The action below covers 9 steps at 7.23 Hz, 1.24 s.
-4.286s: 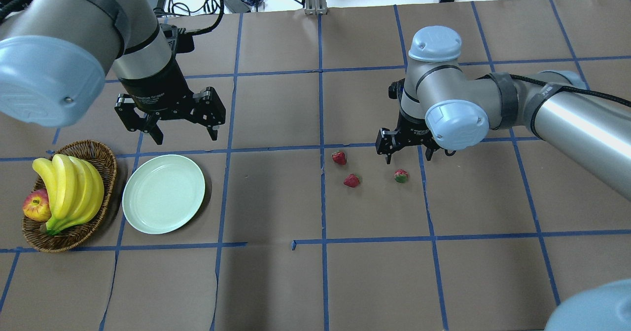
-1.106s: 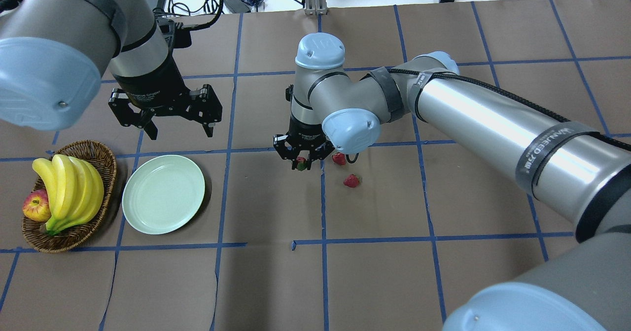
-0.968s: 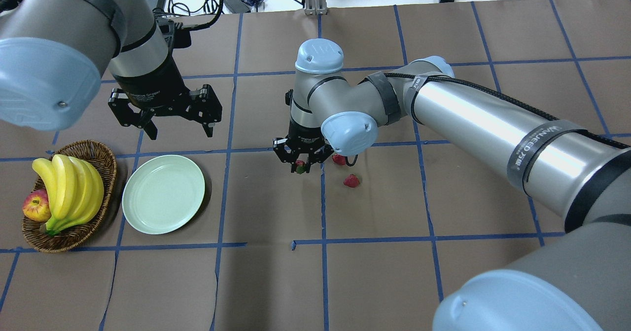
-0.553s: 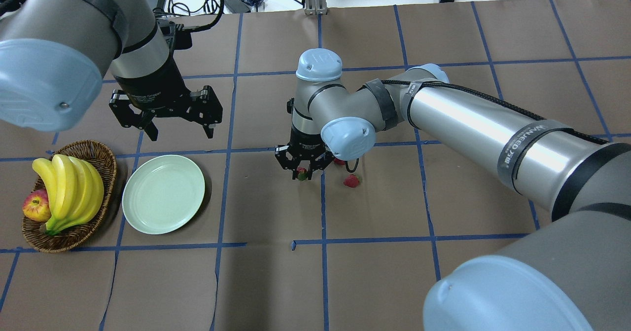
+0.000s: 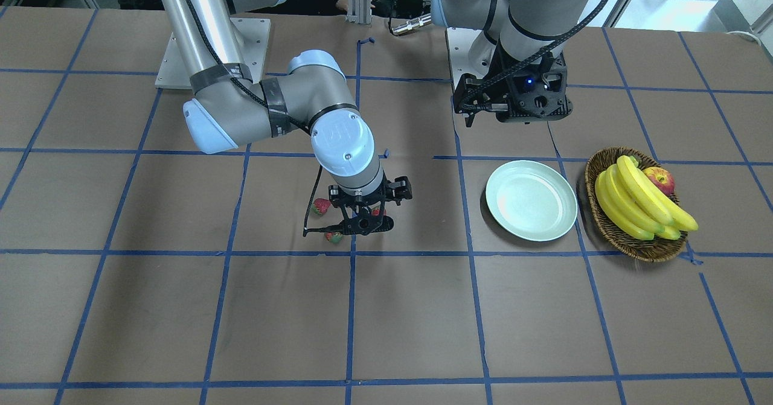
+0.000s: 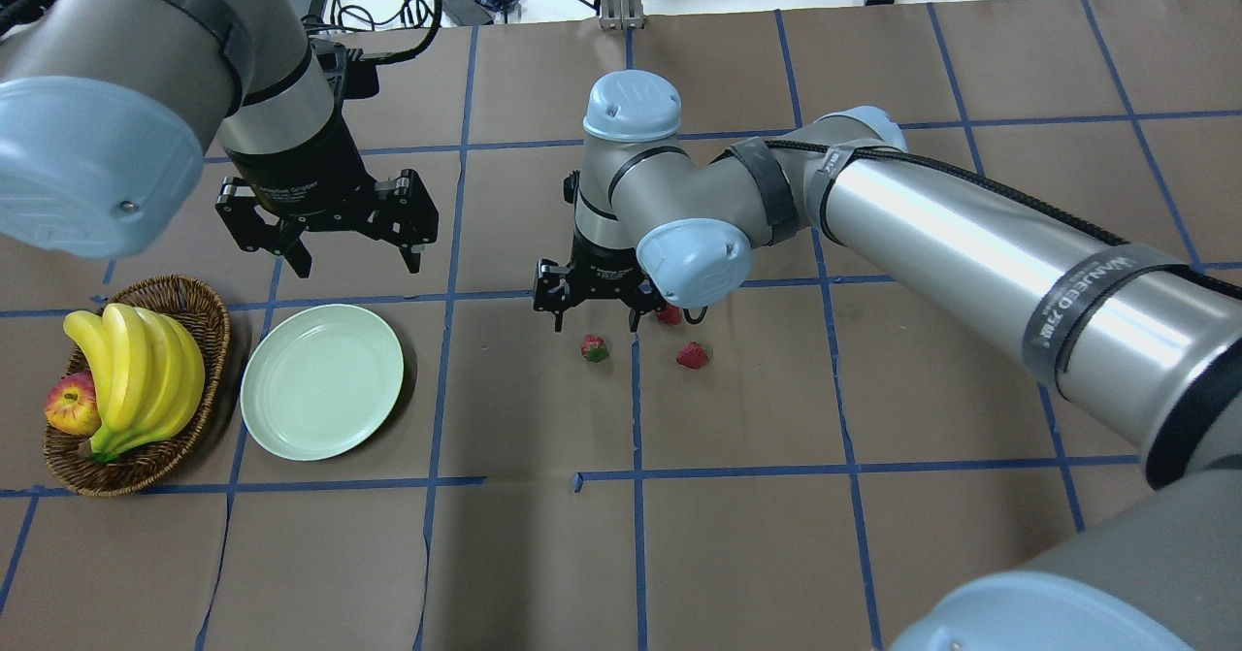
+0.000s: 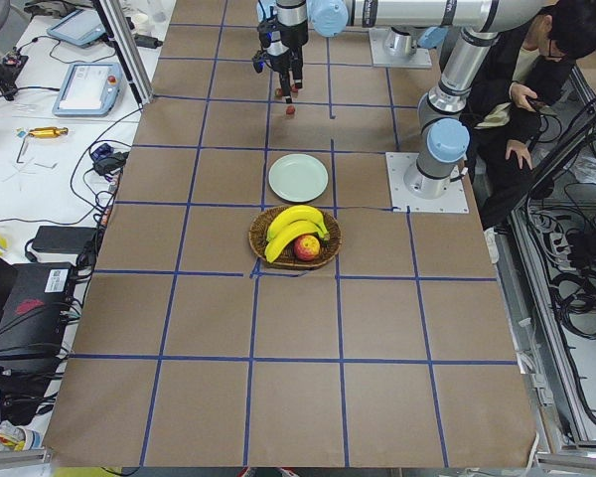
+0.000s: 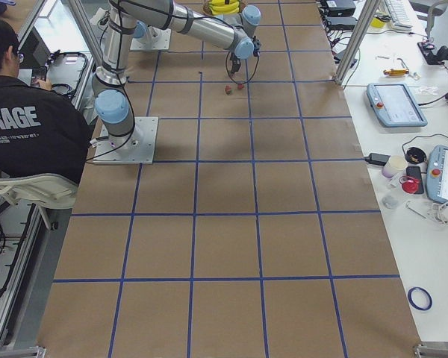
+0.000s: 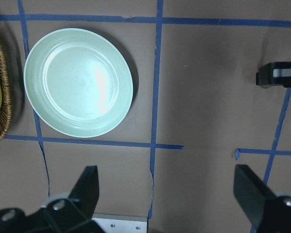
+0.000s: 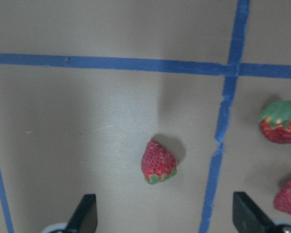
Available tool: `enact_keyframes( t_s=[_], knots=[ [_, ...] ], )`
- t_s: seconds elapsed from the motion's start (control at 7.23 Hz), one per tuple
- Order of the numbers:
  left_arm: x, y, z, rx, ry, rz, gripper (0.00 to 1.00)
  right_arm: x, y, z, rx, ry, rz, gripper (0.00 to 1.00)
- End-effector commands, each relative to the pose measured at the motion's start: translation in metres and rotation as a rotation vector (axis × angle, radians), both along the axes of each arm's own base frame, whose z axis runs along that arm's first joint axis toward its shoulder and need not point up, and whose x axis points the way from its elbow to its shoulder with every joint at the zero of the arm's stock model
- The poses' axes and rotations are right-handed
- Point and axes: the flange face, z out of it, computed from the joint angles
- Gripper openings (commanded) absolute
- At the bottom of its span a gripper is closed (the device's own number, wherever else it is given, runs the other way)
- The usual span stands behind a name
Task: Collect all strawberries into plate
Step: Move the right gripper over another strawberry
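Three strawberries lie on the brown table. One [image 6: 594, 348] is just left of a blue tape line, directly under my right gripper [image 6: 595, 325], which is open and hovers above it without touching. In the right wrist view this strawberry [image 10: 158, 162] lies between the open fingers [image 10: 85, 213]. The second strawberry [image 6: 692, 355] and the third [image 6: 668, 315] lie just right of the line, the third partly hidden by the wrist. The mint-green plate [image 6: 322, 381] is far to the left and holds nothing. My left gripper [image 6: 330, 244] is open and empty, above the plate's far side.
A wicker basket [image 6: 199, 307] with bananas [image 6: 136, 370] and an apple [image 6: 72, 405] sits just left of the plate. The right forearm [image 6: 970, 244] stretches across the table's right half. Cables and devices lie beyond the far edge.
My right gripper carried a strawberry leftward, lowered it, then opened and rose slightly. That strawberry now lies on the table. The left arm has barely moved.
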Motion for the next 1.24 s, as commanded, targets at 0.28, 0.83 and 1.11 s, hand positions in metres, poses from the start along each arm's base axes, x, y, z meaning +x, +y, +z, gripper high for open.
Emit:
enact_keyframes(
  t_s=[0.28,0.83,1.11],
  knots=[
    [-0.002,0.001,-0.004,0.008,0.000,0.000,1.00,-0.051,-0.004,0.023,-0.027,0.147,0.214,1.00],
    [-0.005,-0.002,-0.013,0.031,0.001,0.008,1.00,-0.067,0.029,-0.044,0.072,0.181,0.344,1.00],
    [-0.008,0.001,-0.022,0.044,-0.001,0.004,1.00,-0.066,0.031,-0.055,0.069,0.167,0.369,1.00]
  ],
)
